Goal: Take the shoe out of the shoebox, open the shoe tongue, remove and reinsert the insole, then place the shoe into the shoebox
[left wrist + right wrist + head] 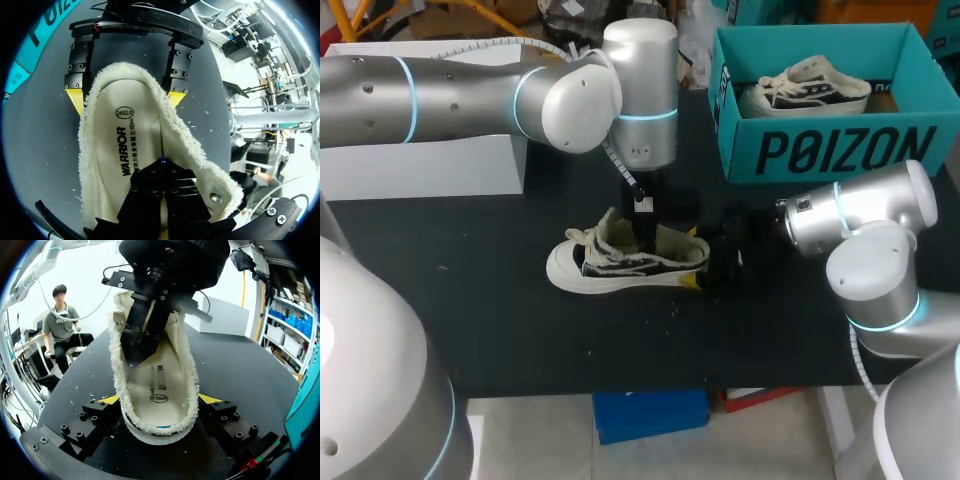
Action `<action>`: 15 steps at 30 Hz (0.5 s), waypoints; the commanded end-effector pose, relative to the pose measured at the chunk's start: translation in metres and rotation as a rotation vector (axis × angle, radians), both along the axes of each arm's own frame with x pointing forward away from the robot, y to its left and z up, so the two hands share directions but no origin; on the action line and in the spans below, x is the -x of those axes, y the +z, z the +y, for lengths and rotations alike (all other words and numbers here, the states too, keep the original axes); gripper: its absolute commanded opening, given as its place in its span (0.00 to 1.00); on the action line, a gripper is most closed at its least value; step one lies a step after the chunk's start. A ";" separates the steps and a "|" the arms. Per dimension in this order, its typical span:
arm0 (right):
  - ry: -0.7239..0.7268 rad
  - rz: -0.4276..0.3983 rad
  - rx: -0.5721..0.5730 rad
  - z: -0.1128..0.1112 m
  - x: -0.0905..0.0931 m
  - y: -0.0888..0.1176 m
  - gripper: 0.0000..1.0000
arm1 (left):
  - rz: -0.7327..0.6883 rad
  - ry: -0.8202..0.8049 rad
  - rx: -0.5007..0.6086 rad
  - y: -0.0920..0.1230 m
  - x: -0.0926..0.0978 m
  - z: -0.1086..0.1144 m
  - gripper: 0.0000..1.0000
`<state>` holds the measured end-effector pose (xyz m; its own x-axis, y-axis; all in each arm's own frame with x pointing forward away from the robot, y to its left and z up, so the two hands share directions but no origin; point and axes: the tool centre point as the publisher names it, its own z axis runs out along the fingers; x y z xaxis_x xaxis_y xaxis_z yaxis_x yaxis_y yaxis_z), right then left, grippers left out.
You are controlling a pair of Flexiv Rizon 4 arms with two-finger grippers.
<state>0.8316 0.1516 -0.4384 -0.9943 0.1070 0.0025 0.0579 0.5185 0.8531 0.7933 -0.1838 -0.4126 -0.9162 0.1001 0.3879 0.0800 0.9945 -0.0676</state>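
shoe [625, 262] lies mid-frame on the black table [470, 320] — right gripper [159, 400] pinches its heel from both sides; left gripper [162, 169] reaches down inside it — grip can't be told.

Shoe [186, 136] toe visible beside left gripper [162, 179]

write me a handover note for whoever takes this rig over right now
Left gripper: shut, tips inside the shoe on the insole.
Right gripper: shut on the shoe's heel.
Shoe stands on the table, out of the shoebox; a second shoe sits in the box.
Done: shoe out. Insole sits in the shoe; unclear whether it has been out.
To do: shoe back into shoebox.
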 end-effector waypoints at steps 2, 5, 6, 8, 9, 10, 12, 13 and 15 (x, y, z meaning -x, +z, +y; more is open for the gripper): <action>-0.002 0.001 0.000 -0.001 -0.002 -0.002 0.00 | -0.007 0.007 0.000 -0.010 0.004 0.001 0.00; -0.002 0.001 0.000 -0.001 -0.002 -0.002 0.00 | -0.020 0.014 -0.003 -0.010 0.003 0.002 0.00; -0.002 0.001 0.000 -0.001 -0.002 -0.002 0.00 | -0.027 0.016 -0.004 -0.009 0.002 0.002 0.00; -0.002 0.001 0.000 -0.001 -0.002 -0.002 0.00 | -0.039 0.015 -0.003 -0.008 0.001 0.002 0.00; -0.002 0.001 0.000 -0.001 -0.002 -0.002 0.00 | -0.043 0.016 0.001 -0.007 0.001 0.002 0.00; -0.002 0.001 0.000 -0.001 -0.002 -0.002 0.00 | -0.049 0.017 0.002 -0.007 0.001 0.002 0.13; -0.002 0.001 0.000 -0.001 -0.002 -0.002 0.00 | -0.053 0.015 0.006 -0.007 0.001 0.002 0.27; -0.002 0.001 0.000 -0.001 -0.002 -0.002 0.00 | -0.056 0.016 0.004 -0.007 0.001 0.002 0.26; -0.002 0.001 0.000 -0.001 -0.002 -0.002 0.00 | -0.061 0.019 0.004 -0.008 0.000 0.002 0.27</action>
